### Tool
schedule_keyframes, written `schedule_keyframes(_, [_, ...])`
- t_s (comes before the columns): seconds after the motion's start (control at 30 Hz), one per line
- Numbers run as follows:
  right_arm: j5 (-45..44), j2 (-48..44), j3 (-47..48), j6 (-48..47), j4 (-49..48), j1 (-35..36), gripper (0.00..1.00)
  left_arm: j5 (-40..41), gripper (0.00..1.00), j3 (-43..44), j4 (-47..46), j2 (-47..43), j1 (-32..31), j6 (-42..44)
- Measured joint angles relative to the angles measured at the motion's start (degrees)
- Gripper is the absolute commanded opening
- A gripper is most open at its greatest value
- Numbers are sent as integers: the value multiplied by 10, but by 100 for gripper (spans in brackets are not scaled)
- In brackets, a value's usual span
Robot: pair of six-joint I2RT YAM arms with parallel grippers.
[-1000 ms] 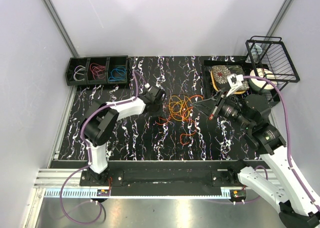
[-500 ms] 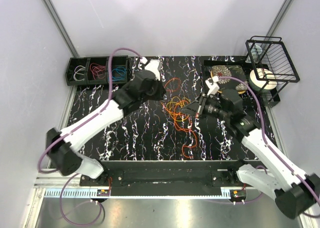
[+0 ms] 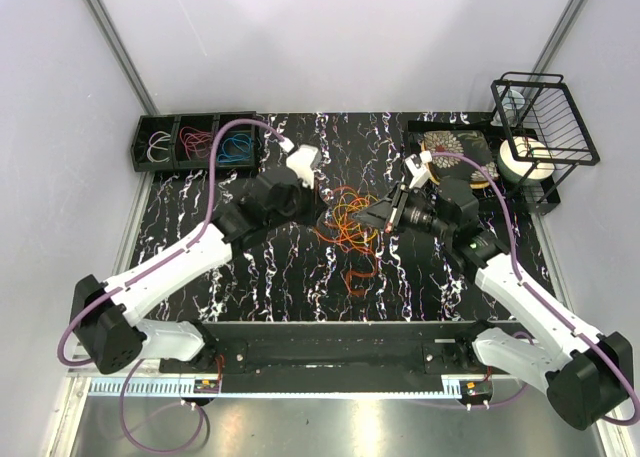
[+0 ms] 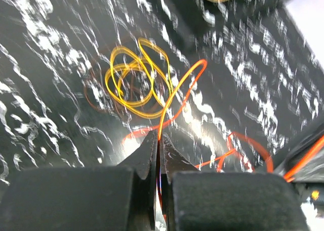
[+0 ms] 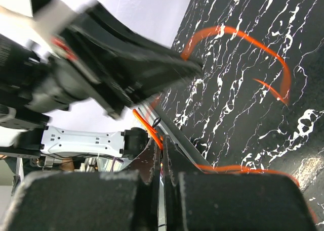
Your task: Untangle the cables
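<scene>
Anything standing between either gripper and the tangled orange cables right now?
Nothing visible. The left gripper and the right gripper are each shut on a strand of the thin orange wire cables.

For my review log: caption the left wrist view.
Left gripper shut on an orange cable beside yellow loops.
</scene>
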State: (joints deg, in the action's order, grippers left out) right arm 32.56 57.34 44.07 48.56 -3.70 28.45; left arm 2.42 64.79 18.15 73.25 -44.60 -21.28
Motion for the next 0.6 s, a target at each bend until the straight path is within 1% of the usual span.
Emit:
schedule_keyframes(0.2, [-1, 0, -22, 6, -16, 0, 0, -45, 0, -76, -41, 0, 0, -20])
schedule_keyframes(0.33, [-3, 11, -59, 8, -37, 0, 0, -71, 0, -118, -77, -2, 0, -39])
schedule_keyframes(0.47, [-4, 45, -101, 15, -66, 0, 0, -94, 0, -162, -116, -2, 0, -61])
schedule_keyframes(0.6, [-3, 92, -120, 23, -90, 0, 0, -112, 0, -188, -149, 5, 0, -78])
